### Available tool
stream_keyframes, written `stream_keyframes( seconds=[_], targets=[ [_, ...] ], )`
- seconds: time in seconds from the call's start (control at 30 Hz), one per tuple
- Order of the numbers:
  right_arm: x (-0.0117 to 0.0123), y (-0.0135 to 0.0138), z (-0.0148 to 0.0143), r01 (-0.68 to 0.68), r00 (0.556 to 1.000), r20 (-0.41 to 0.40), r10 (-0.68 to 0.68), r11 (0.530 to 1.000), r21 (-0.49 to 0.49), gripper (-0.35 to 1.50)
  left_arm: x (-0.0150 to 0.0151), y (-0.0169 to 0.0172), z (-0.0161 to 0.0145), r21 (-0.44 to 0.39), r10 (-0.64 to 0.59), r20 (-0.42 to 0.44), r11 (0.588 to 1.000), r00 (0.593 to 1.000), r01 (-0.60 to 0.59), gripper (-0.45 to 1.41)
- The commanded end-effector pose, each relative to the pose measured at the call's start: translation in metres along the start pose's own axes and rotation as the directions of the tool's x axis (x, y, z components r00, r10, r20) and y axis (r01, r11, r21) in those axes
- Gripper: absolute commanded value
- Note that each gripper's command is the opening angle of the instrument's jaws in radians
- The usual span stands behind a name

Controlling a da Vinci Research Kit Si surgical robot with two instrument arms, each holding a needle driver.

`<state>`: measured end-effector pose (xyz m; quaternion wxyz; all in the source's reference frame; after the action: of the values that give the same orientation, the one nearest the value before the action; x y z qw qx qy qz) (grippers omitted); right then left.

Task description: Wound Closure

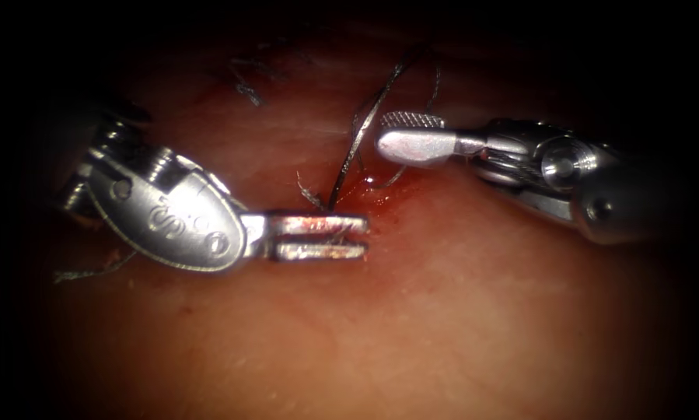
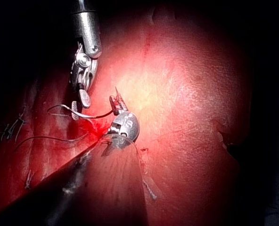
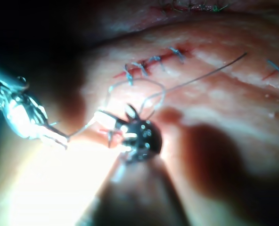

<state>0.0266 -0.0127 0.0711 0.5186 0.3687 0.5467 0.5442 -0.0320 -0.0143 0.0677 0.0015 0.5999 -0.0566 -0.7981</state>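
The tissue (image 1: 458,311) has its cut (image 1: 368,193) wet with red fluid (image 1: 380,198) at the middle. A gleaming curved strand (image 1: 354,136) rises from my left tool's jaws and arcs up and back; I cannot tell whether it is the needle or thread. My left tool (image 1: 363,237) lies just below the cut, jaws slightly apart, smeared red, holding the strand. My right tool (image 1: 381,132) hovers at the cut's right side, jaws parted beside the strand, gripping nothing that I can see. In the wrist views the left tool (image 2: 116,101) and right tool (image 3: 109,128) sit close together over the wet spot.
Finished stitches (image 3: 151,61) run along the cut behind the tools, also seen in the endoscope view as stitches (image 1: 248,89). A loose thread end (image 1: 92,272) lies on the tissue under the left tool's wrist. A long thread (image 3: 210,70) trails across the tissue.
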Motion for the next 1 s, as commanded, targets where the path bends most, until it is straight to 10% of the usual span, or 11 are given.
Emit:
stream_keyframes(
  seconds=[0.03,1.0],
  targets=[
    [-0.0006,0.0002,0.0009,0.001,1.000,0.001,-0.001,1.000,0.003,1.13,-0.0003,0.0005,0.0006,-0.001,0.005,-0.003,1.000,1.000,-0.005,-0.45],
    [-0.0018,-0.0005,0.0034,-0.131,0.991,0.030,0.130,0.991,0.028,0.91,-0.0001,0.0006,0.0006,-0.001,0.009,-0.006,1.000,1.000,-0.009,-0.45]
  ],
)
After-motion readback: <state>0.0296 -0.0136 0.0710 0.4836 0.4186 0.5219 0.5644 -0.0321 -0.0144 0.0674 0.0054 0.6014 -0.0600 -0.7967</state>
